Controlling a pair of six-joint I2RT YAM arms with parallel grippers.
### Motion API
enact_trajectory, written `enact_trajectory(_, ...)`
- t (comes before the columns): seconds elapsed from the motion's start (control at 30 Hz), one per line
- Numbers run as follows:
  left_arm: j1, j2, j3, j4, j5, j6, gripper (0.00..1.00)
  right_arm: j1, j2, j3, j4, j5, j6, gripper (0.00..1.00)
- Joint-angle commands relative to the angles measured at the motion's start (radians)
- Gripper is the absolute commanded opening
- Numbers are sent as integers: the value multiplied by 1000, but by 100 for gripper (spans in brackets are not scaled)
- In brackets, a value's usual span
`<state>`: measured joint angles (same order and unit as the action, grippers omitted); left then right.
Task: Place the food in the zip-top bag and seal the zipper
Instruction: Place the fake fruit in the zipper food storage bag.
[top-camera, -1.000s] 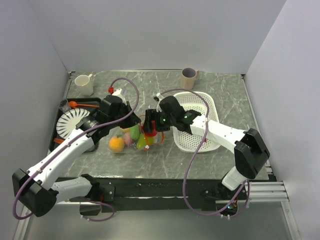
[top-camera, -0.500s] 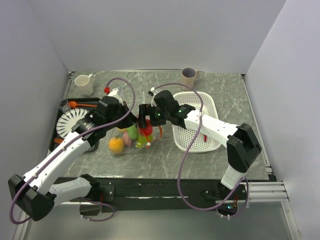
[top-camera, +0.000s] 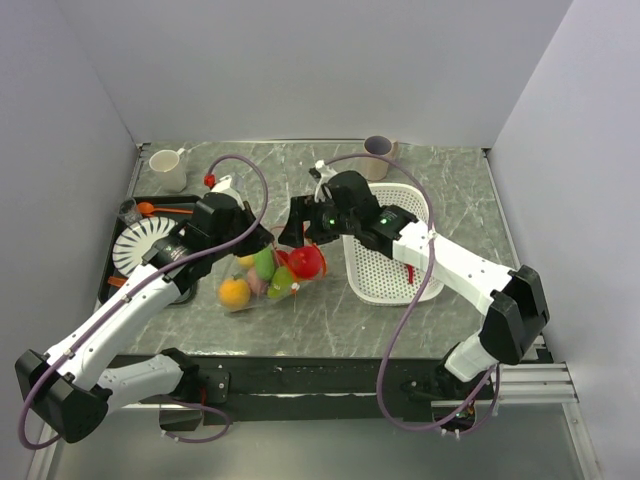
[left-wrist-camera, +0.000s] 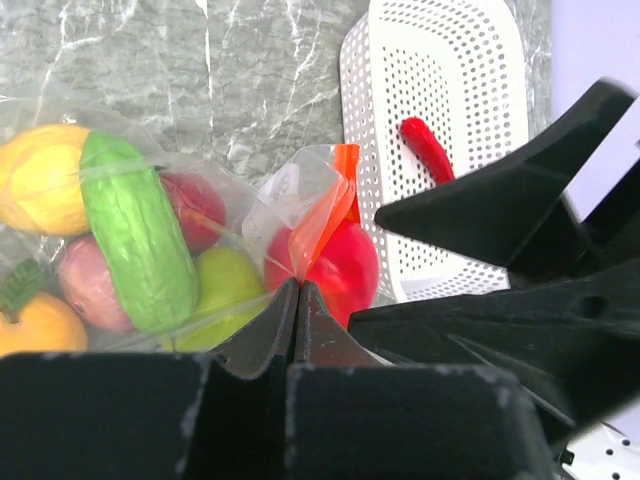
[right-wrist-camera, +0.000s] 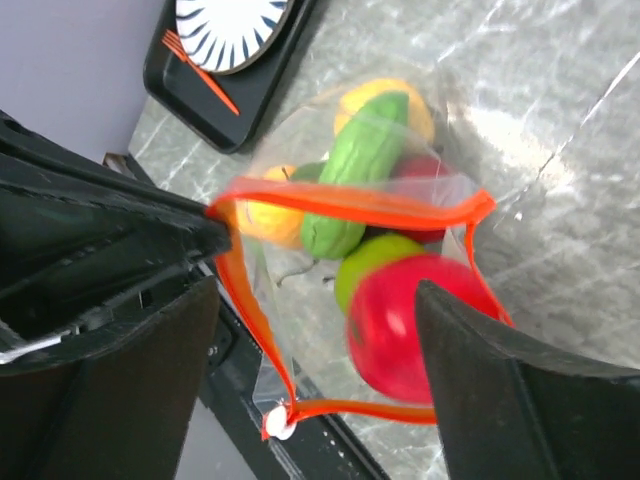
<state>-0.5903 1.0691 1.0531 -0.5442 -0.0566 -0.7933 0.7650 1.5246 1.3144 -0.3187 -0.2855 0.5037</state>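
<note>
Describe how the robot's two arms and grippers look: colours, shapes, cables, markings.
The left arm and right arm have white tubular links with black joint housings. A purple cable loops along each. Small green lights glow near the right wrist. The left gripper and right gripper have black, wedge-shaped fingers.

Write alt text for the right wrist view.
An open bag, its orange-red zipper ringing the mouth, holds toy food: green cucumber, red fruit, others. The left gripper pinches the rim at left; the right gripper has its jaws wide open.

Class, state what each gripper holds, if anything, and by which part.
Left gripper pinches the zip-top bag by its zipper; right gripper is open, holding nothing.
</note>
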Motion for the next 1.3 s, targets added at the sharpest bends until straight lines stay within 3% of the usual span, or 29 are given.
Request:
enact_trajectory(0.0, 0, -44, 28, 23, -38, -14, 1, -3, -67, -52, 3, 9, 30, 75)
enact_trajectory(0.17, 0, -32, 22, 27, -28, -12, 1, -4, -141, -125, -63, 95, 45, 56)
enact_trajectory(0.43, 0, -24, 30, 33, -9, -9, 1, -4, -218, -198, -123, 190, 45, 47)
enact_trajectory(0.53, 0, -31, 22, 38, -2, -11, 1, -3, -192, -192, -140, 181, 36, 44)
enact_trajectory(0.67, 0, -35, 22, 36, 4, -9, 1, 3, -62, -123, -249, 224, 29, 27)
enact_trajectory(0.77, 0, -31, 22, 43, 23, -6, 1, 7, -27, -118, -224, 187, 16, 22)
enact_trajectory(1.27, 0, -3, 10, 69, 72, -9, 1, 54, 172, 132, -233, 80, -5, 28)
